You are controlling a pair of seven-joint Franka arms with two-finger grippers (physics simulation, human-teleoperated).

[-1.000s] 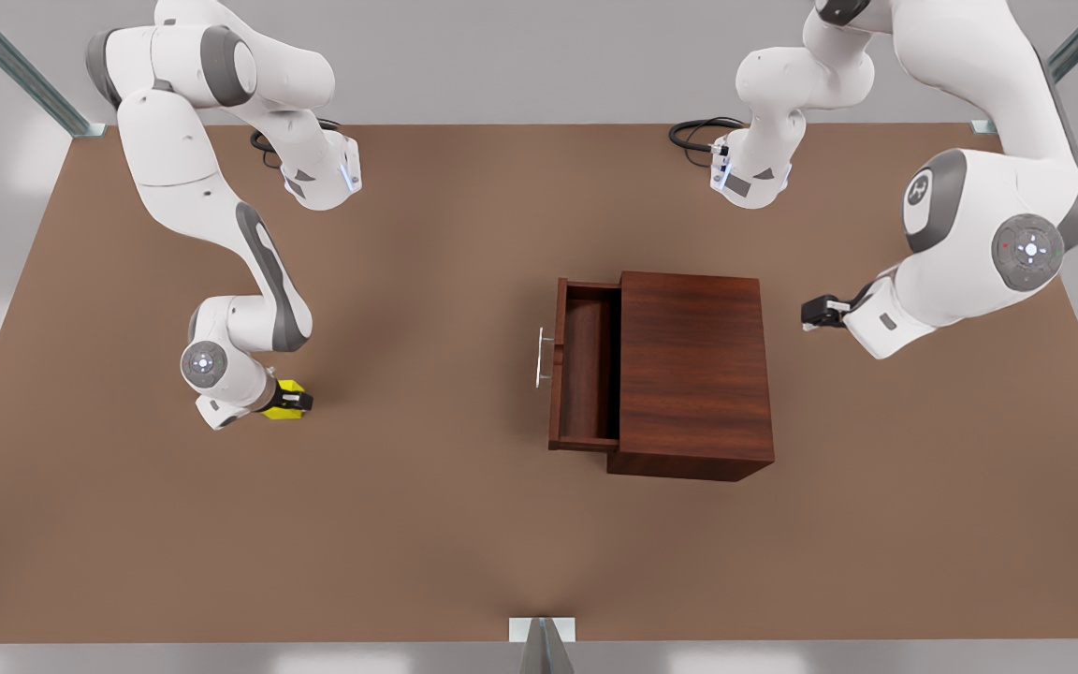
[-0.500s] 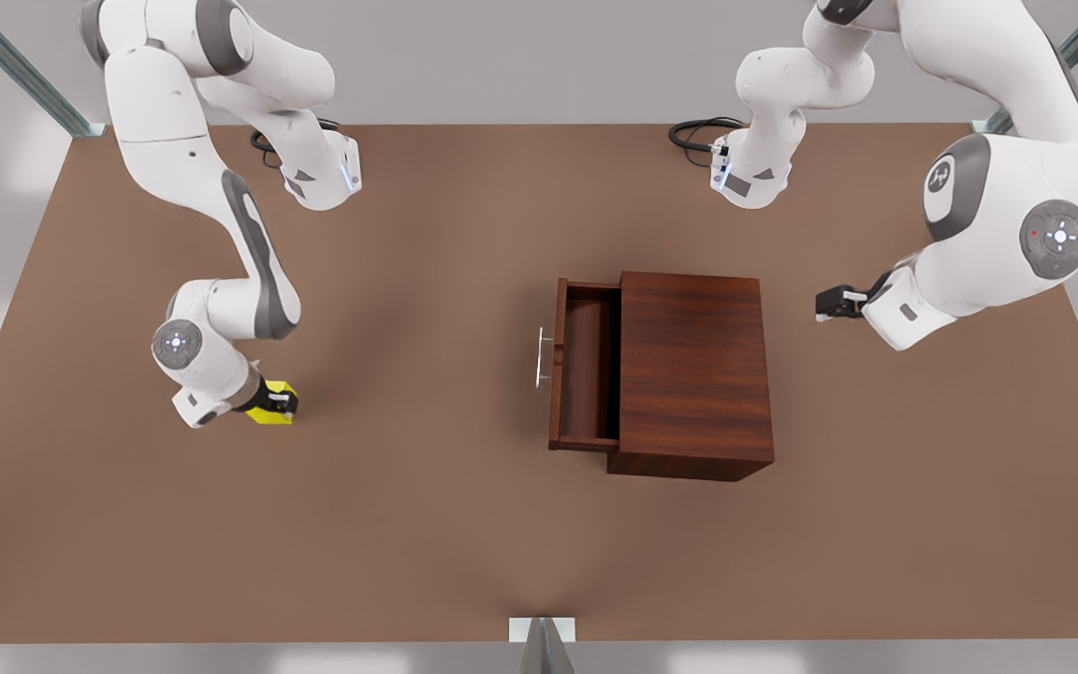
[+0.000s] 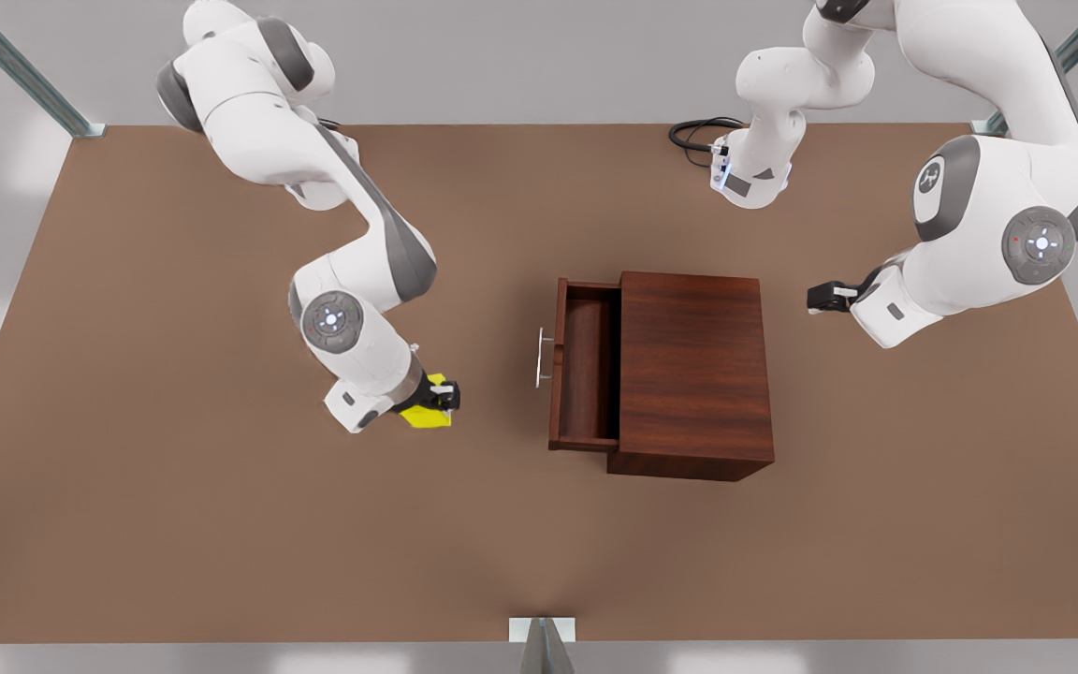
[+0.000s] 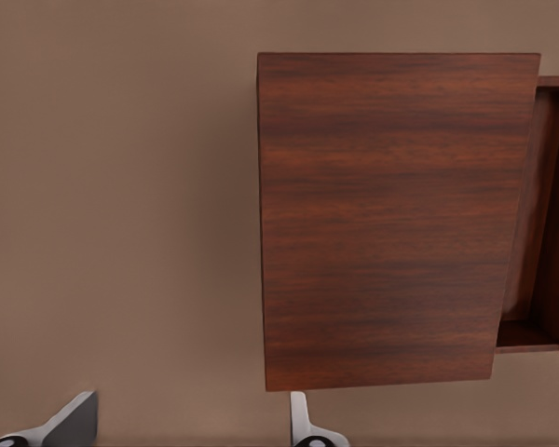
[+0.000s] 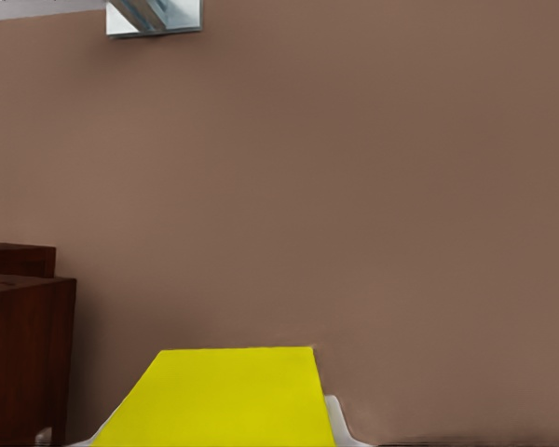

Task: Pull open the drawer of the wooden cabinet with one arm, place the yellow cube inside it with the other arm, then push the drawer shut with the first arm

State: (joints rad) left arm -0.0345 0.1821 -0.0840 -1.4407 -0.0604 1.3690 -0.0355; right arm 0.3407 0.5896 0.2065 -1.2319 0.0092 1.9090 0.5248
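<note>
The yellow cube (image 3: pixel 427 417) (image 5: pixel 224 396) is held above the table by my right gripper (image 3: pixel 436 401) (image 5: pixel 214 440), which is shut on it, at the front view's left of the wooden cabinet (image 3: pixel 693 370) (image 5: pixel 19 358). The drawer (image 3: pixel 586 370) stands pulled out toward the cube, its tray bare, with its silver handle (image 3: pixel 542 358) facing my right gripper. My left gripper (image 3: pixel 818 298) (image 4: pixel 186 433) hovers open at the front view's right, off the cabinet's (image 4: pixel 382 214) back side, touching nothing. In the left wrist view the drawer (image 4: pixel 545 214) sticks out past the cabinet's far side.
The brown table (image 3: pixel 174 524) runs wide around the cabinet. Both arm bases (image 3: pixel 750 183) and their black cables (image 3: pixel 693 136) sit along the far edge. A metal frame post (image 3: pixel 542 641) (image 5: pixel 154 17) stands at the near edge.
My right arm has swung toward the drawer, carrying the yellow cube across the table to just short of the handle. My left gripper has drifted only slightly beside the cabinet.
</note>
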